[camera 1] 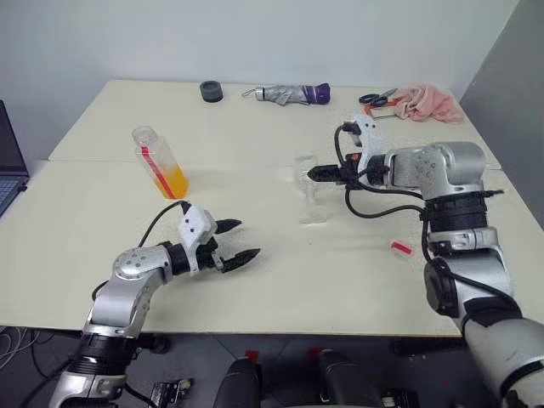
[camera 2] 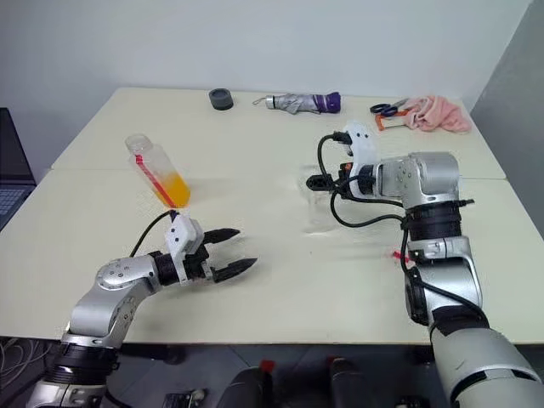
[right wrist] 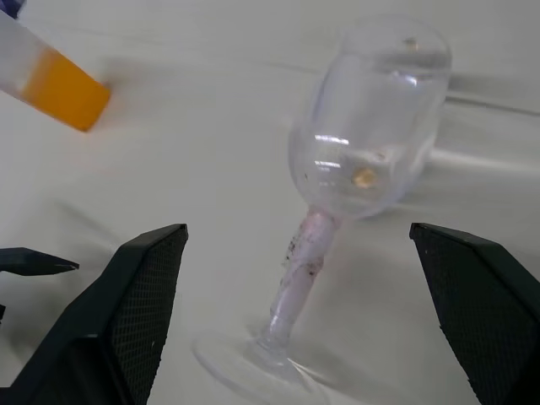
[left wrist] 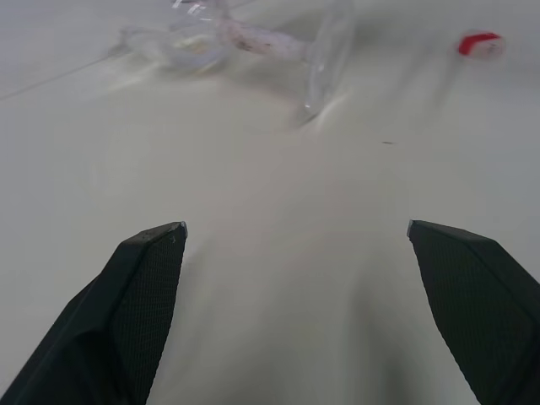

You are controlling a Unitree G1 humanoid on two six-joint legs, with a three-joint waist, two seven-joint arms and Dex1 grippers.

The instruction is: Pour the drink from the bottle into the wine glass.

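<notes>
The bottle [camera 1: 160, 161] stands at the left of the table with the orange drink [camera 1: 174, 181] in its lower part; its mouth shows no cap. The wine glass [camera 1: 310, 189] lies on its side near the table's middle, looking empty. My right gripper [camera 1: 321, 174] is open higher than the glass's bowl, just to its right. In the right wrist view the glass [right wrist: 371, 126] lies ahead of and between the spread fingers [right wrist: 143, 295], apart from them. My left gripper [camera 1: 234, 242] hangs open and empty over the near table, below the bottle and left of the glass.
A small red-and-white cap [camera 1: 400, 248] lies on the table right of the glass. Along the far edge lie a black round piece [camera 1: 211, 91], a folded umbrella [camera 1: 289, 93], scissors [camera 1: 378, 98] and a pink cloth [camera 1: 425, 102]. A laptop [camera 1: 8, 161] sits at the far left.
</notes>
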